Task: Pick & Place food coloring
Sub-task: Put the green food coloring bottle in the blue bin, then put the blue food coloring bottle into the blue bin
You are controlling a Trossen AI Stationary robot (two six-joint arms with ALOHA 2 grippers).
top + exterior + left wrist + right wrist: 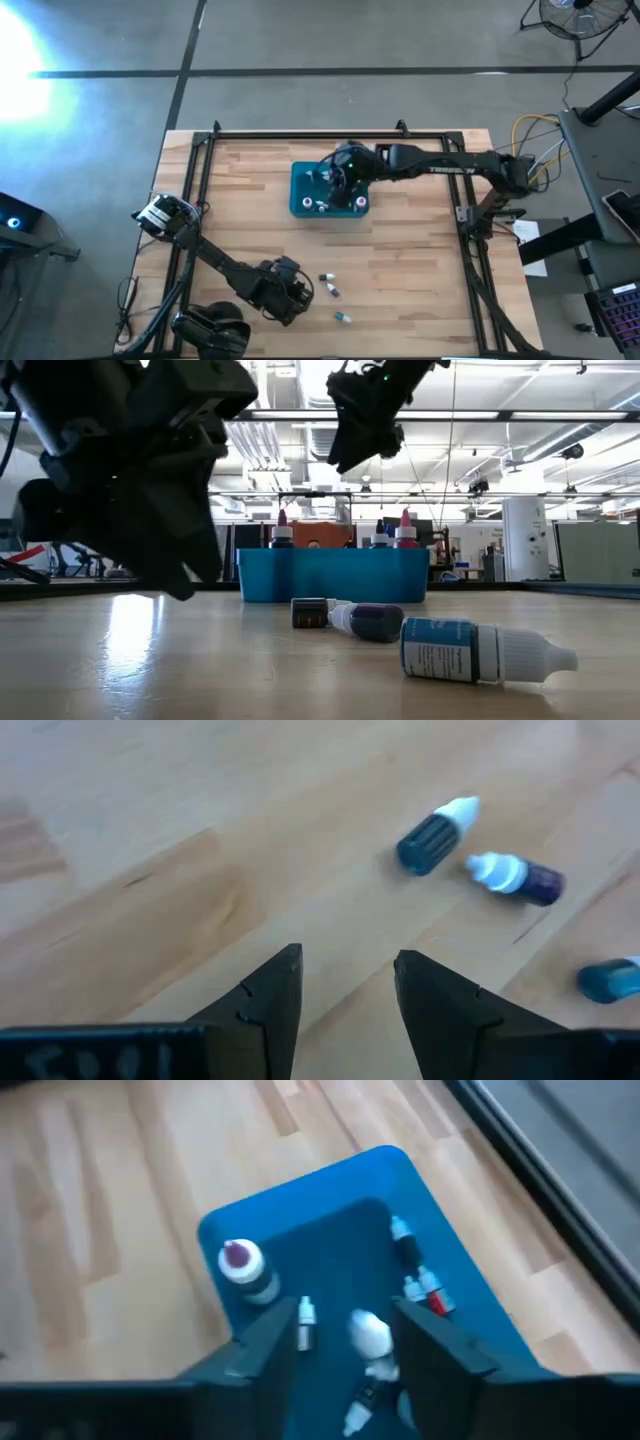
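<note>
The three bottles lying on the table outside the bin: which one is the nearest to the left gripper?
The dark ribbed bottle with the white cap; the purple-bodied bottle and the blue bottle lie farther from the left gripper.

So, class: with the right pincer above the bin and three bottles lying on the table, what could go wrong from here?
1. The three loose bottles lie on their sides close together; the open left pincer might nudge one and send it rolling.
2. The right pincer hangs open over the teal bin, just above bottles standing and lying in it; dipping lower might topple an upright one.
</note>
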